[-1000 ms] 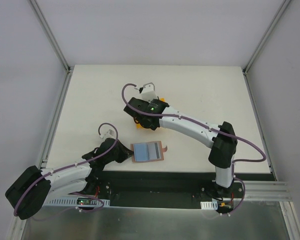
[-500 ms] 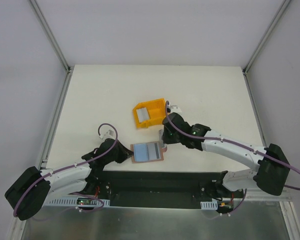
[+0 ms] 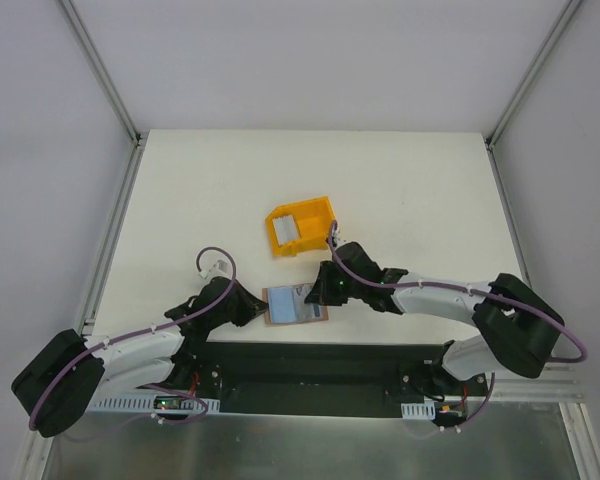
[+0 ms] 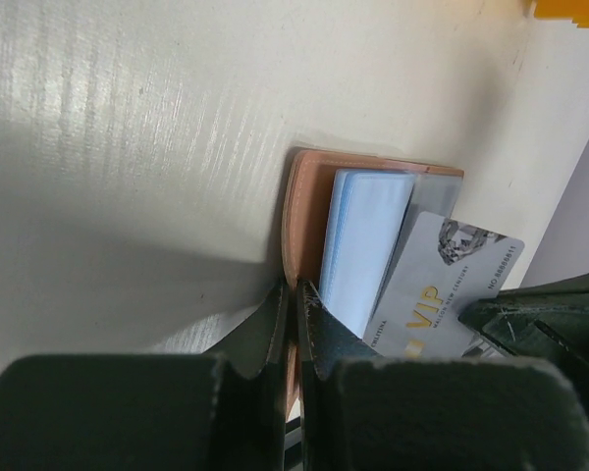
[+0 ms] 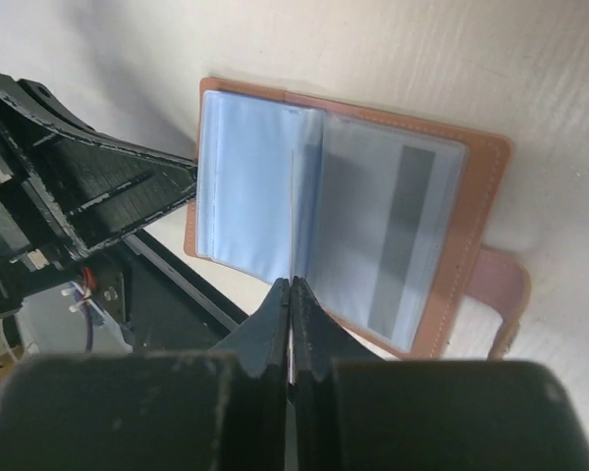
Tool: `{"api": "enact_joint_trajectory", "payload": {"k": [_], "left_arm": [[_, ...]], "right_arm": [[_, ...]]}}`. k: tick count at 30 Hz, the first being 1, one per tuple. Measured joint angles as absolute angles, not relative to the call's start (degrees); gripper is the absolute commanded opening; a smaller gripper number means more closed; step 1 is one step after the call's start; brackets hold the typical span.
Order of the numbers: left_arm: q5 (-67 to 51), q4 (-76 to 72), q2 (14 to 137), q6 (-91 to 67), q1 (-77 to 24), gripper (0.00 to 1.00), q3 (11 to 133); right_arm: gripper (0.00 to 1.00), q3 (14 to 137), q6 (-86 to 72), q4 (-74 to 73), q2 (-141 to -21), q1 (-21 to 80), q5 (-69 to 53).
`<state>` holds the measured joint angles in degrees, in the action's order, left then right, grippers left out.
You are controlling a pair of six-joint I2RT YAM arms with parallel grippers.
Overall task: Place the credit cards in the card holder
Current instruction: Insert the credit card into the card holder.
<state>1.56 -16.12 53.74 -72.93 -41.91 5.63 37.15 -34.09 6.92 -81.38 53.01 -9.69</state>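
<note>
The brown card holder (image 3: 318,316) lies open near the table's front edge, its clear sleeves facing up. My left gripper (image 3: 253,310) is shut on its left edge; the left wrist view shows the jaws (image 4: 296,294) pinching the brown cover (image 4: 304,196). My right gripper (image 3: 319,290) is shut on a pale credit card (image 3: 302,296) marked VIP (image 4: 437,285), held slanted over the open holder. In the right wrist view this card (image 5: 293,216) stands edge-on over the holder's fold (image 5: 481,196). Another card (image 3: 287,232) lies in the yellow bin.
The yellow plastic bin (image 3: 315,212) sits just behind the holder, near the right arm's wrist. The holder's tab clasp (image 5: 501,285) sticks out on its right side. The black base rail (image 3: 310,360) runs close in front of the holder.
My right arm swung from the yellow bin down toward the front and now holds a card over the open holder. My left gripper has stayed on the holder's edge.
</note>
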Motion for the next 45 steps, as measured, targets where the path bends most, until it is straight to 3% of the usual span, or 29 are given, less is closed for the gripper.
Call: {"api": "enact_joint_trajectory", "payload": {"k": [19,45], "left_arm": [[1.5,-17.3,54.7,-73.0,-41.9,0.00,5.6],[1.5,-17.5,54.7,-73.0,-41.9,0.00,5.6]], "right_arm": [[0.01,33.8,-35.4,19.3,-90.0,46.0,-20.4],[0.00,33.8,-36.3,21.8,-92.1,45.8,-19.5]]}}
